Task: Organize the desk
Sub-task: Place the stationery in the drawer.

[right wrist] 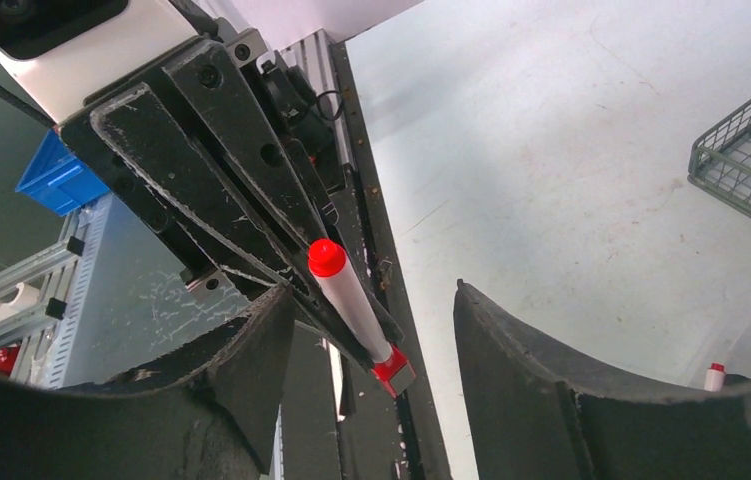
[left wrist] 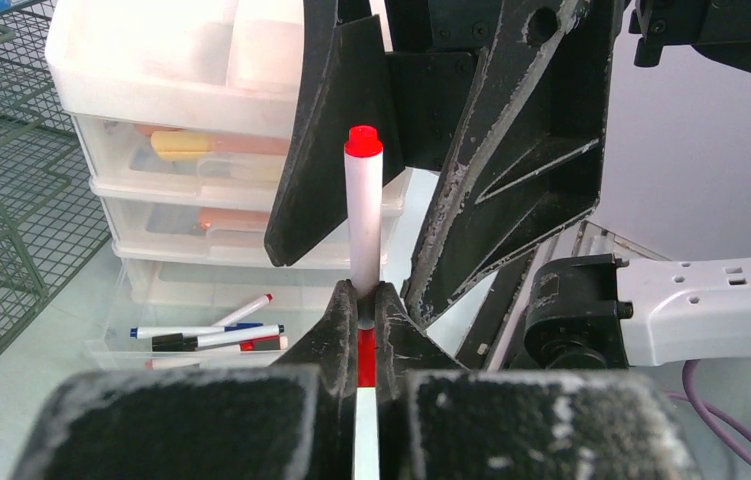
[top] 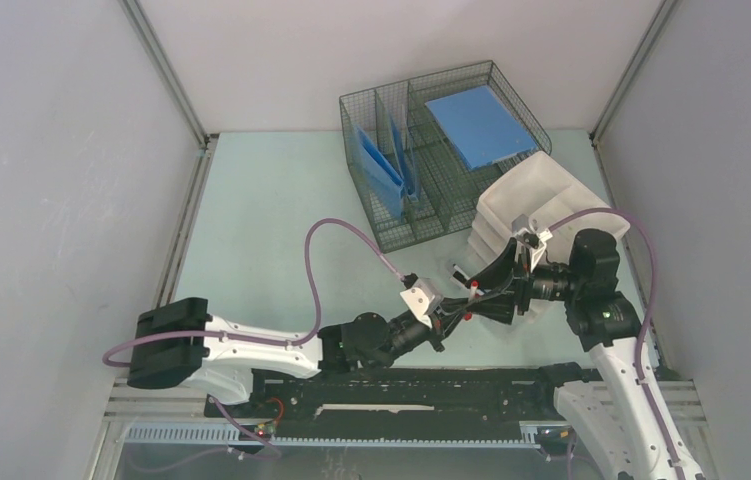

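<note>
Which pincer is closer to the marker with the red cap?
Left. The left pincer is shut on the marker, gripping its lower part. The right pincer is open, its fingers either side of the marker.

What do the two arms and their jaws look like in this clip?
Both arms have white link shells with black joints. A purple cable loops along the left arm, and another runs along the right arm. The jaws are black and wedge-shaped, with scuffed, whitish-worn edges.

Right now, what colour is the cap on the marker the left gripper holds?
Red; the cap shows best in the left wrist view.
</note>
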Controlling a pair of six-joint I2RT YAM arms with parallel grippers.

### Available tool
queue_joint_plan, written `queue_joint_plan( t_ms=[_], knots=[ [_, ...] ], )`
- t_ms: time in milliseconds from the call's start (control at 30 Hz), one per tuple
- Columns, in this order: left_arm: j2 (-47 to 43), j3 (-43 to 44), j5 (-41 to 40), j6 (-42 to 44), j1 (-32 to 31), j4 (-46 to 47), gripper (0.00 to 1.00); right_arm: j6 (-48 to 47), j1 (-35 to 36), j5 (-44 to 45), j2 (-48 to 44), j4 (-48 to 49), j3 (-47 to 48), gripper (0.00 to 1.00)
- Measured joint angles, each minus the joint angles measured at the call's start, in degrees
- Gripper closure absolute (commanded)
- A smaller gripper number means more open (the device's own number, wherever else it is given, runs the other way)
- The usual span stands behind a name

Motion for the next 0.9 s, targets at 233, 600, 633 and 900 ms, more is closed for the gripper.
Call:
queue_joint_plan(
  t_ms=[233,600,633,900],
  knots=[
    [0.7,0.0,-0.1,-0.4,0.0,1.1,1.00,1.2,0.0,-0.7,-0.2,0.9,0.0,0.43],
    [1.0,0.0,-0.1,-0.6,0.1,1.7,1.00,1.9,-0.1,-1.3,-0.3,1.1,0.0,0.48],
    [1.0,0.0,-0.1,-0.6,0.1,1.8,1.00,2.0,-0.1,-1.3,-0.4,1.1,0.0,0.46],
    [1.1,-1.2,1.0,-1.6,-0.1,3.4,1.00,2.2,-0.4,-0.7,-0.4,1.6,0.0,0.43]
  ],
)
